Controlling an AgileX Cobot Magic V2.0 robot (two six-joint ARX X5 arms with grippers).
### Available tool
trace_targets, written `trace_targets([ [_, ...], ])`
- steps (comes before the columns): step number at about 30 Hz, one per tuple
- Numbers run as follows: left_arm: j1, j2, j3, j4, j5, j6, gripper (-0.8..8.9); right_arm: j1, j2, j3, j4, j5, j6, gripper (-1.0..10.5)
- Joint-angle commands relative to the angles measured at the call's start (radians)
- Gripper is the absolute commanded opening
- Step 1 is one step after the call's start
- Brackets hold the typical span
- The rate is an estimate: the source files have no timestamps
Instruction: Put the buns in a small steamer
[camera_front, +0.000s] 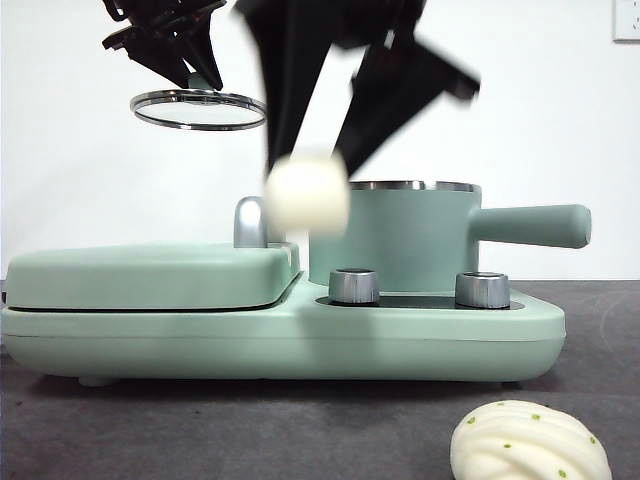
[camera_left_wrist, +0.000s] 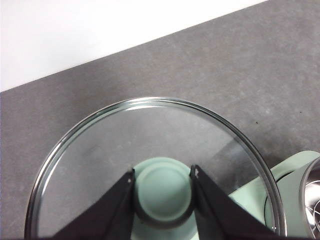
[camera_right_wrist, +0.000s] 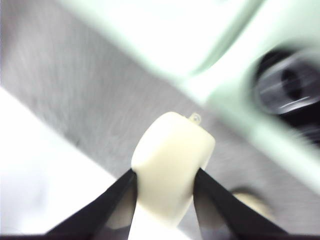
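My right gripper (camera_front: 308, 170) is shut on a smooth cream bun (camera_front: 308, 194), which hangs in the air just left of the small steamer (camera_front: 400, 240), a mint-green pot with a steel rim and a side handle. The same bun (camera_right_wrist: 170, 167) sits between the jaws in the right wrist view, which is blurred. My left gripper (camera_front: 200, 75) holds the steamer's lid (camera_front: 198, 108) high at the upper left, shut on its green knob (camera_left_wrist: 162, 195). A second bun (camera_front: 528, 442), swirled with green specks, lies on the table at the front right.
The steamer stands on a mint-green appliance base (camera_front: 280, 335) with two steel dials (camera_front: 354, 285). A flat green griddle lid (camera_front: 150, 272) with a chrome handle (camera_front: 250, 222) covers the left half. A dark grey table (camera_left_wrist: 225, 65) lies beneath, with a white wall behind.
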Motion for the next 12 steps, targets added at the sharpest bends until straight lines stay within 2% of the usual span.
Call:
trace_targets([
  [1, 0.000, 0.009, 0.039, 0.021, 0.005, 0.008, 0.27, -0.065, 0.036, 0.132, -0.047, 0.003, -0.114, 1.6],
  [6, 0.000, 0.009, 0.039, 0.021, 0.005, 0.008, 0.27, -0.204, 0.132, 0.349, -0.128, 0.002, -0.197, 1.6],
  [12, 0.000, 0.009, 0.039, 0.020, 0.005, 0.007, 0.27, -0.307, 0.297, 0.563, -0.185, 0.004, -0.257, 1.6],
])
